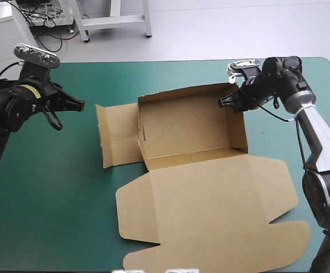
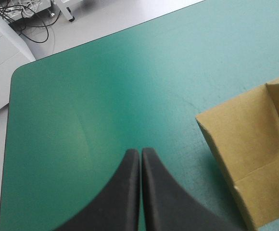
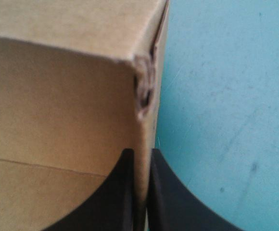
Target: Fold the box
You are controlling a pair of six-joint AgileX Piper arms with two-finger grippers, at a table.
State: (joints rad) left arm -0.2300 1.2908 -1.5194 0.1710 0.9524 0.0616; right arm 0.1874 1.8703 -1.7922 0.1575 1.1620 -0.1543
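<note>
Teal-green cover [image 1: 51, 199]: box [image 1: 193, 133] mid-table, tray walls up, lid [image 1: 210, 216] flat nearside, left flap [image 1: 119, 136] splayed. Our left gripper [image 2: 140, 151] pressed together, empty, off box. Our right gripper [image 3: 140, 153] pinches right wall [image 1: 237, 128] beside far corner [image 3: 146, 91]. We fear pull drags unbraced tray or tears frayed corner.

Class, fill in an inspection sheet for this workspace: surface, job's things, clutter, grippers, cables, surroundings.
Surface: teal-green cover, lying flat, with the box resting on it.
Job's things: brown box, far and right walls raised; left panel lying outward; lid flat toward the near edge.
Clutter: nothing seen.
Grippers: left gripper shut, over bare cover, apart from the box; right gripper shut on the box's right wall at its far corner.
Cables: tangled beyond the far left edge; black ones along both arms.
Surroundings: pale floor and a white stand beyond the far edge.
</note>
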